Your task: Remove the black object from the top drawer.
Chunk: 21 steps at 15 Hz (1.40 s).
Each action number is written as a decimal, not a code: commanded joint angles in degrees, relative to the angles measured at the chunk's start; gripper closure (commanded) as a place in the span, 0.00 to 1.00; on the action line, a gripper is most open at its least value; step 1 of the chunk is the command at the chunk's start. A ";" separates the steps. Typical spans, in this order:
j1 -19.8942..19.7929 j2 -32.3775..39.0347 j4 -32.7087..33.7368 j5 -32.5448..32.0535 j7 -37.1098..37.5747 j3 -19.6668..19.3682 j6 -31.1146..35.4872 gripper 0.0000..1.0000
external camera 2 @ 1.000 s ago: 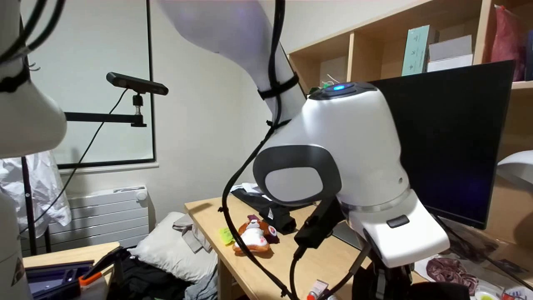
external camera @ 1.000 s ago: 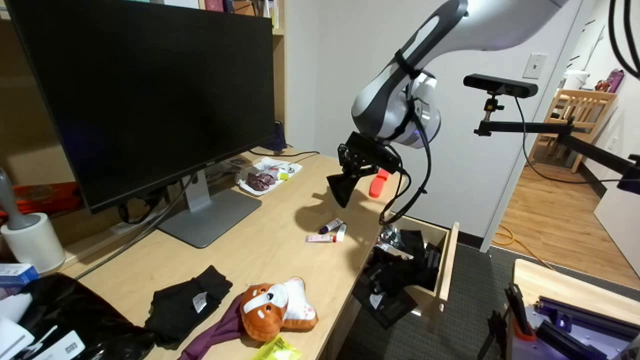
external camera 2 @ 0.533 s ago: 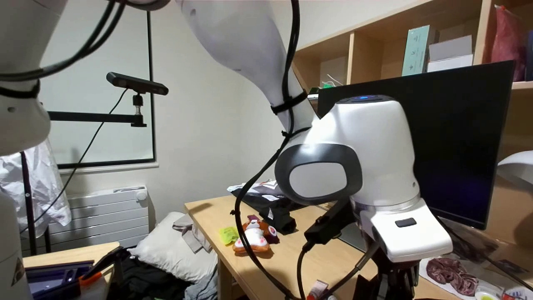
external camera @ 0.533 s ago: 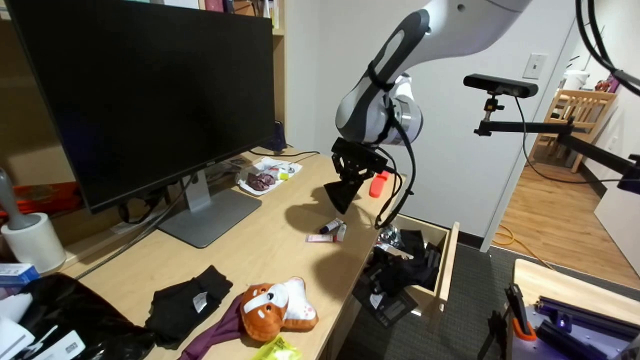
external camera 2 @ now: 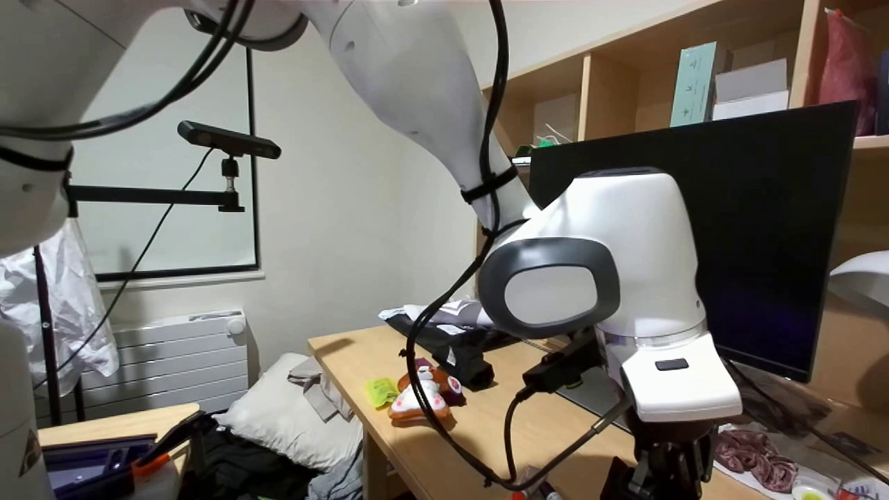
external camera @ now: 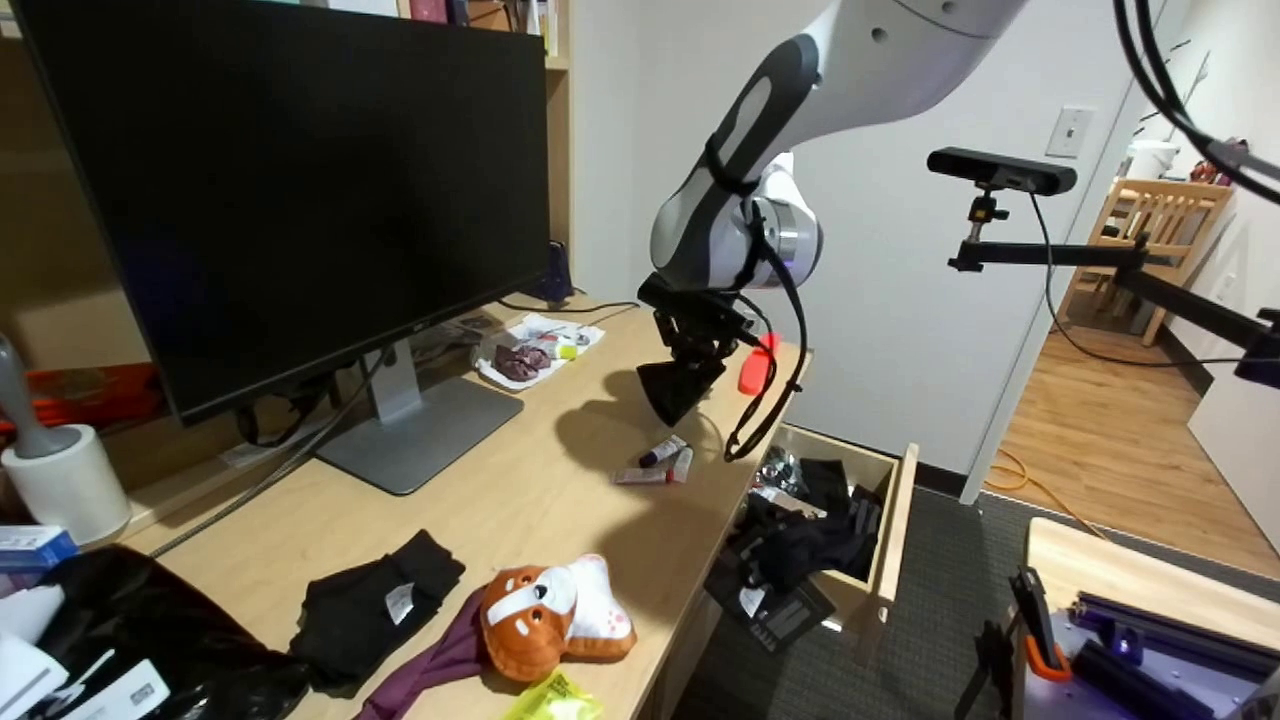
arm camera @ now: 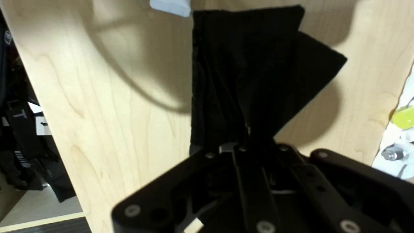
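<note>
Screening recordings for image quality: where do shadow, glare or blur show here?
Wrist view: gripper looks soft, black object losing detail, shadows either side. In both exterior views: shadows on the desk. In an exterior view: bright highlights on the arm.

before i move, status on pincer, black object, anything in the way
Pincer shut on black object. Out of top drawer, held over desk. Small tubes close by, possibly in the way of setting it down.
</note>
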 commanded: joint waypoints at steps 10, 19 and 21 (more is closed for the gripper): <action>3.50 0.94 3.43 -4.45 10.54 -4.34 -9.89 0.53; -5.41 -1.52 3.34 -0.28 -7.26 5.35 -4.61 0.01; -11.43 -3.74 1.81 -0.71 -14.73 11.03 -4.66 0.00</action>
